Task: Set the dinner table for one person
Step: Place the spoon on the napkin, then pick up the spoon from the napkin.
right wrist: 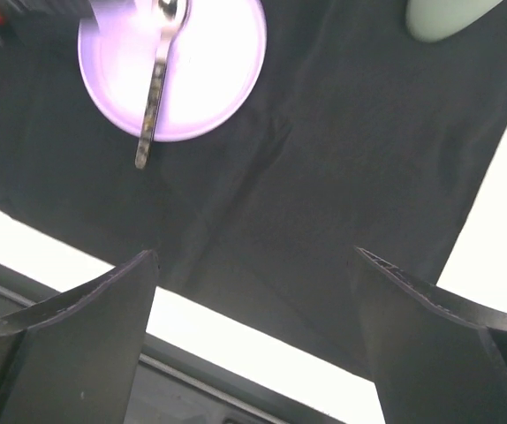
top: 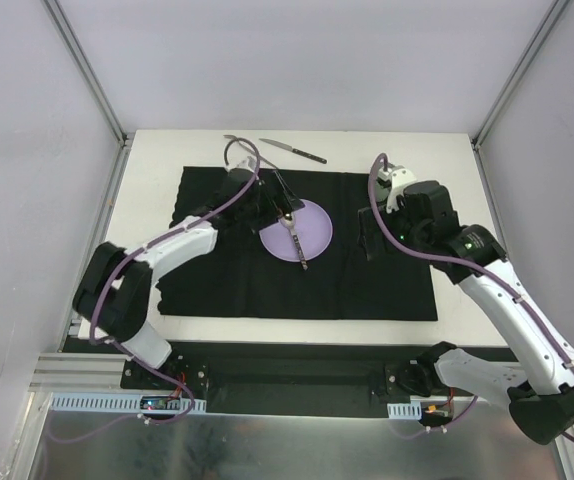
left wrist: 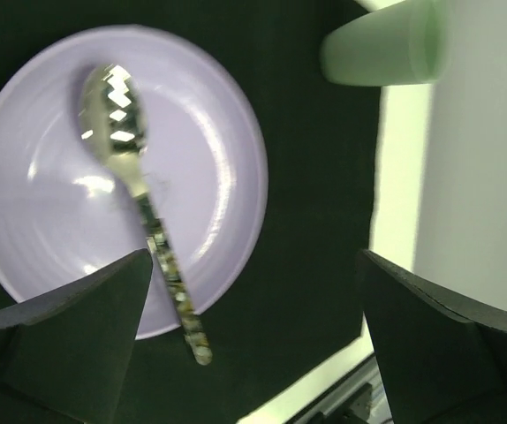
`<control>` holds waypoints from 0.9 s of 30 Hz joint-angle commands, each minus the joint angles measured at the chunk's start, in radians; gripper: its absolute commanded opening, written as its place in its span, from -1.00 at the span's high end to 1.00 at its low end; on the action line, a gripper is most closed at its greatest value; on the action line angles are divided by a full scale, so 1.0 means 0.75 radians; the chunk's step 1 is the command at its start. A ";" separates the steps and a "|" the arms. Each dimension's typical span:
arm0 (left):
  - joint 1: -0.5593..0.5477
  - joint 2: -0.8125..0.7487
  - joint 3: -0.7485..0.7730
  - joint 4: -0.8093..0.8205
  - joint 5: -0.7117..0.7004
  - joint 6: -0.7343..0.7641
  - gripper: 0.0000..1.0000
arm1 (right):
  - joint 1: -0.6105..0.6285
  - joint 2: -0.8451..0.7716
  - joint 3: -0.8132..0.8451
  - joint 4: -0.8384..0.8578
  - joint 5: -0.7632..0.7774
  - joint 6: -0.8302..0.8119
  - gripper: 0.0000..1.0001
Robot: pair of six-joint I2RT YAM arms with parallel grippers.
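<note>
Lilac plate (top: 307,228) with a spoon (top: 294,240) across it lies on the black mat (top: 267,290) just below the released left pincer (left wrist: 253,256), the right pincer (right wrist: 253,254) gapes empty over bare mat, the white counter (top: 152,180) underlies both, and the knife (top: 292,150) beyond seems yet to be placed.

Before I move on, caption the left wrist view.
Open left hand over a spoon lying on a lilac plate on the black mat, pale cup nearby.

One lilac plate (top: 317,222), one spoon (top: 295,240), one knife (top: 292,150), one other thin utensil (top: 231,138), one cup (left wrist: 382,53), one mat (top: 267,285).
</note>
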 commanded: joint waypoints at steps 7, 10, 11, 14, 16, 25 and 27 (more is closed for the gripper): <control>0.343 -0.505 0.001 -0.220 0.062 0.209 -0.99 | 0.182 0.110 -0.166 0.133 -0.061 0.048 -0.83; 0.468 -0.620 -0.050 -0.289 0.117 0.269 -0.98 | 0.274 0.231 -0.146 0.174 0.029 0.040 -0.82; 0.491 -0.667 -0.065 -0.328 0.136 0.285 -0.99 | 0.308 0.268 -0.138 0.191 0.039 0.038 -0.82; 0.542 -0.724 -0.089 -0.387 0.152 0.340 -0.99 | 0.354 0.403 -0.101 0.276 0.035 0.036 -0.82; 0.564 -0.761 -0.103 -0.404 0.172 0.357 -0.98 | 0.366 0.485 -0.066 0.336 0.015 0.030 -0.82; 0.638 -0.819 -0.171 -0.441 0.248 0.383 -0.99 | 0.409 0.869 0.183 0.416 0.090 -0.019 -0.80; 0.644 -0.829 -0.173 -0.449 0.252 0.394 -0.99 | 0.407 0.908 0.220 0.414 0.097 -0.027 -0.80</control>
